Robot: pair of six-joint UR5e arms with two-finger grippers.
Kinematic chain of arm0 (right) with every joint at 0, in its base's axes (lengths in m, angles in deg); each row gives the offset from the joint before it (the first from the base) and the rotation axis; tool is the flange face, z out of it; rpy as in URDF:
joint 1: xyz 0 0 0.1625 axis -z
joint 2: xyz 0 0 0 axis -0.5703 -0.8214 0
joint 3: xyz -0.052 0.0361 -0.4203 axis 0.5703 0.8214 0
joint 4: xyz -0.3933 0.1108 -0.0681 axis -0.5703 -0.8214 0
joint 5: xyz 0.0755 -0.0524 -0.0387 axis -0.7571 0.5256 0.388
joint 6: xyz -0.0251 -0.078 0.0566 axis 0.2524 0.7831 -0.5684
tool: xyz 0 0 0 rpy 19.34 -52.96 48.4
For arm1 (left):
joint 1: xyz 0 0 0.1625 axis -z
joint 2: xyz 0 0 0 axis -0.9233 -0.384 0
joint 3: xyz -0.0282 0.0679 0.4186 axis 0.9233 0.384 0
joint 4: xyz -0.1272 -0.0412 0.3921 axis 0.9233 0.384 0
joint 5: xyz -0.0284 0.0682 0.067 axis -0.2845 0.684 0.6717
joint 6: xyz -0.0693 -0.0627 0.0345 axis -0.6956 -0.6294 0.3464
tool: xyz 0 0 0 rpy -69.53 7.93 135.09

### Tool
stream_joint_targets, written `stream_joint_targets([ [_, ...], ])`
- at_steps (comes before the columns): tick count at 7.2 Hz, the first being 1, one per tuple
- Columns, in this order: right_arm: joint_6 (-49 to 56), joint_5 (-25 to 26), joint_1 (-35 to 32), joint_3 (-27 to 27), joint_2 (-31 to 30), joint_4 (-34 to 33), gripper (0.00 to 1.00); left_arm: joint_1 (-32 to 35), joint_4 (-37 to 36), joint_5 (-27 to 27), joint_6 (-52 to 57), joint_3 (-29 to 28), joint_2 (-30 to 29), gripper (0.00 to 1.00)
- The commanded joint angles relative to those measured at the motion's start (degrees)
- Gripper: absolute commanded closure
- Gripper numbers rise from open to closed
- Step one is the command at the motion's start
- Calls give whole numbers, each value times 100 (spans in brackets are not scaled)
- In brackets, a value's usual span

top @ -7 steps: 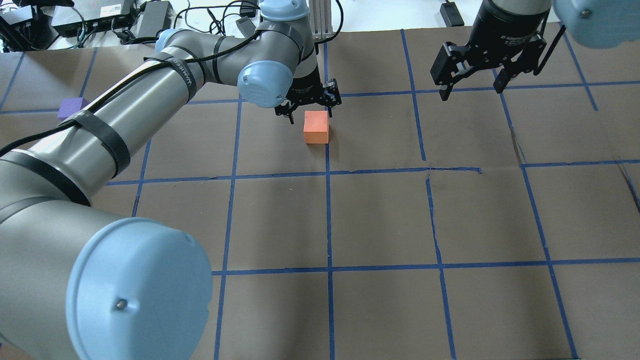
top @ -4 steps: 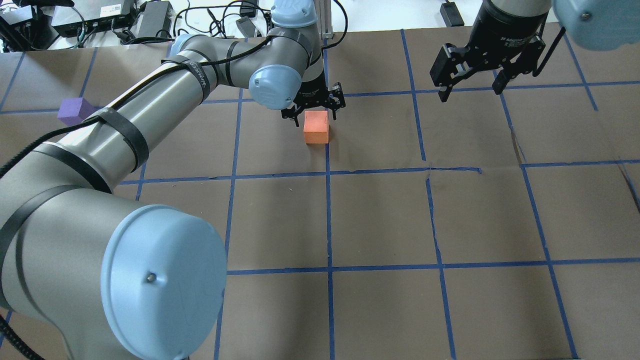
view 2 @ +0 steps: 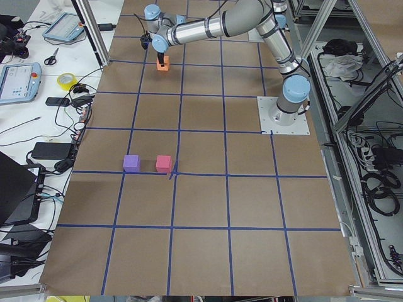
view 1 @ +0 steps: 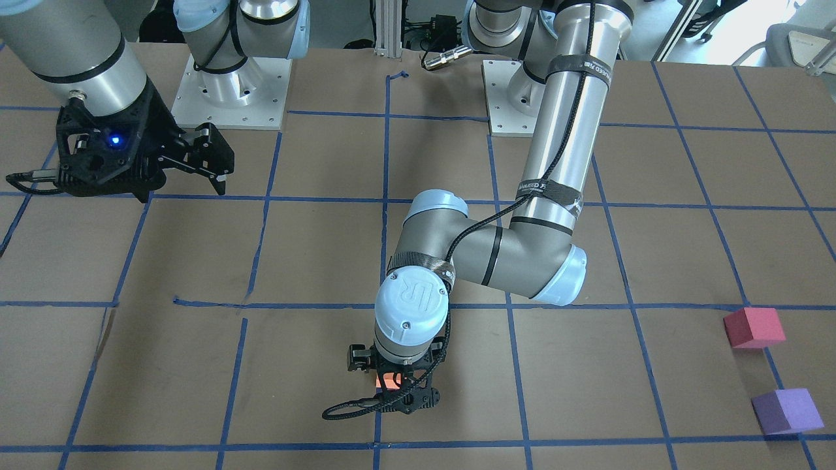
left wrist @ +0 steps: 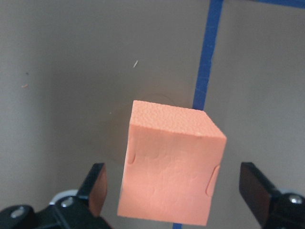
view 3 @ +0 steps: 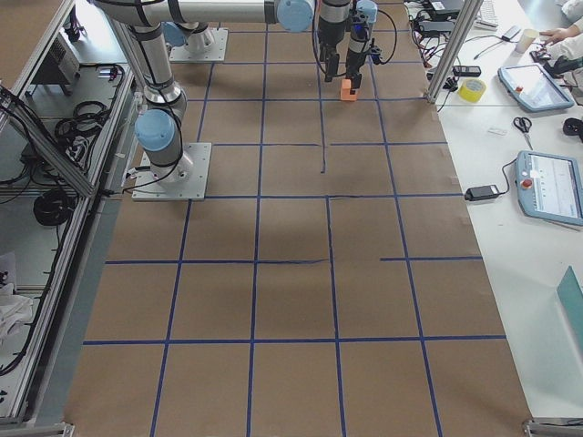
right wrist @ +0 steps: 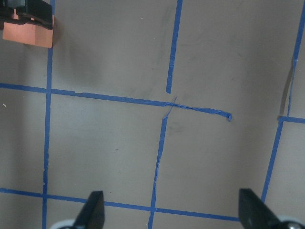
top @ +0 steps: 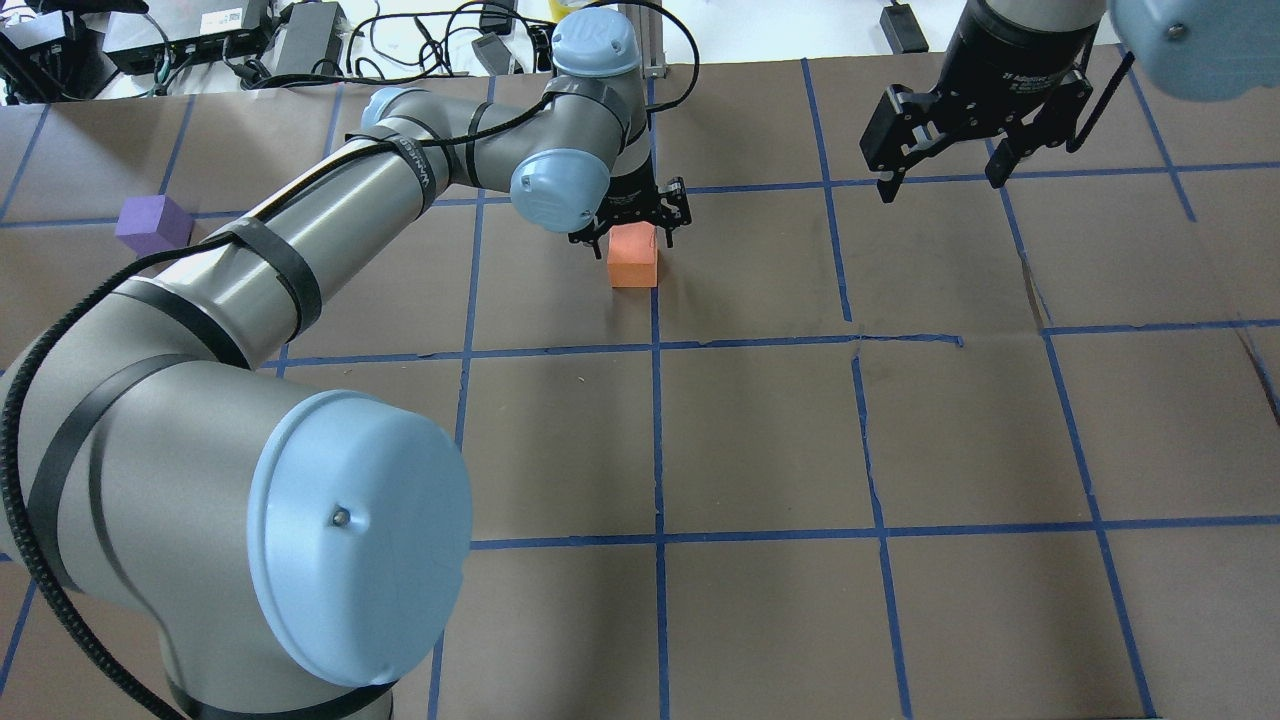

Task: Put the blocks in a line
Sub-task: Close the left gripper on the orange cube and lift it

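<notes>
The worktop (top: 760, 440) is brown paper with a grid of blue tape (top: 657, 430); in the overhead view its far edge meets a bench with cables, and all three blocks stand well inside the edges. The left arm (top: 300, 230) stretches across to the far middle; the left gripper (top: 633, 236) is low over the orange block (top: 632, 268), jaws apart, one finger on each side. The right gripper (top: 941, 184) hangs above the worktop on the right side, jaws apart too and holding nothing, well apart from the orange block. The orange block stands against a tape line. The purple block (top: 152, 223) and the pinkish-red block (view 1: 753, 327) are near each other but not touching, far off on the robot's left side.

In the overhead view the left arm hides the pinkish-red block; the front-facing and left views show it. The front-facing view gives me only a small orange patch under the wrist; the left wrist view shows the block whole, with a narrow strip of worktop between it and each finger, so I judge there is no contact.

One second ago the left gripper was higher, at the block's far edge; now it has come down around it; the orange block has not moved; the arm has shifted and uncovers the purple block fully; the right gripper stays where it was.
</notes>
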Motion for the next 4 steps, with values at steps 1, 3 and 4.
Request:
stream_joint_targets([
  [1,-13,-22,-16,5,-8,3,0,0,-22,12,5,49,-39,28],
  [3,-4,-5,1,-4,35,12,0,0,-13,12,-30,58,-31,46],
  [4,-4,-14,-8,-4,44,12,0,0,-13,20,5,58,-13,61],
])
